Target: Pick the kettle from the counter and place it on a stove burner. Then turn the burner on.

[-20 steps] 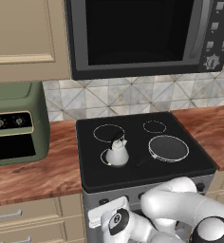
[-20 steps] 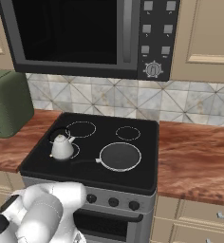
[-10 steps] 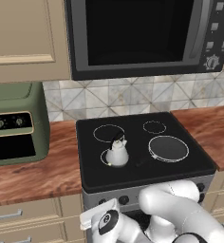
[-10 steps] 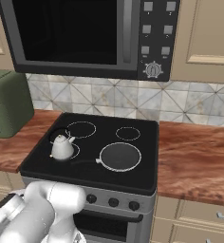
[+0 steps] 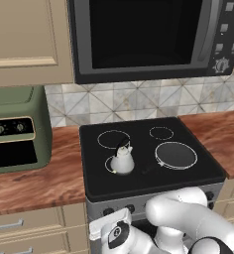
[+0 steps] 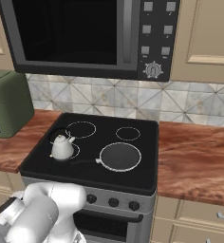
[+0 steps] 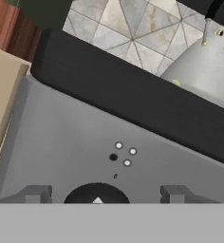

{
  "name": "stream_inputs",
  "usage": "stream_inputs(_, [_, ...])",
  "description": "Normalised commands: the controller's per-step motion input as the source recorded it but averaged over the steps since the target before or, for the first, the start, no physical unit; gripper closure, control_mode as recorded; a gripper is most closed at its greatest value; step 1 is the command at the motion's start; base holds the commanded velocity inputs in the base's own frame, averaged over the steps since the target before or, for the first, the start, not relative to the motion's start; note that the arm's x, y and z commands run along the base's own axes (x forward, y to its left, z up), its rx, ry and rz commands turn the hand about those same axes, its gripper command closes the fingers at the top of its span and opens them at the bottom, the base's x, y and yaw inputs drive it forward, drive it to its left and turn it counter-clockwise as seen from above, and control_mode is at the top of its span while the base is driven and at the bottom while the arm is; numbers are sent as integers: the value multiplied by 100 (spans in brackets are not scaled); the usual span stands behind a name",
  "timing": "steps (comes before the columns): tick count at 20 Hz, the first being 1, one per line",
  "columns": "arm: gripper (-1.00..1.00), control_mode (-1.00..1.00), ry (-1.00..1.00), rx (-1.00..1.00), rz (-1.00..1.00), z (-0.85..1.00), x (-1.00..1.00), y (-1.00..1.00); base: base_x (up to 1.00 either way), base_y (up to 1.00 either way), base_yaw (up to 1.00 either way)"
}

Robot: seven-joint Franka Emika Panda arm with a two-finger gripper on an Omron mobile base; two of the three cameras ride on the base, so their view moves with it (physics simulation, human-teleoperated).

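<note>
The kettle stands upright on the black stove top, on the front left burner, whose thin white ring peeks out around its base. Behind it is a larger white ring, to the back right a small ring, and to the right a grey frying pan. My arm curls low in front of the stove's knob panel. The green oven sits on the counter at left, under a beige cabinet. The microwave hangs above the stove.
</note>
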Motion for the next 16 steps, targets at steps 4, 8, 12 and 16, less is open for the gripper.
stream_inputs(4, [-100,-100,0,0,0,0,0,-1,0,0,0])
stream_inputs(8, [-100,-100,0,0,-2,-13,-29,-4,0,0,0])
stream_inputs(12, [-100,-100,2,0,0,-28,-1,0,0,0,0])
stream_inputs(16, [-100,-100,2,0,0,-37,-1,0,0,0,0])
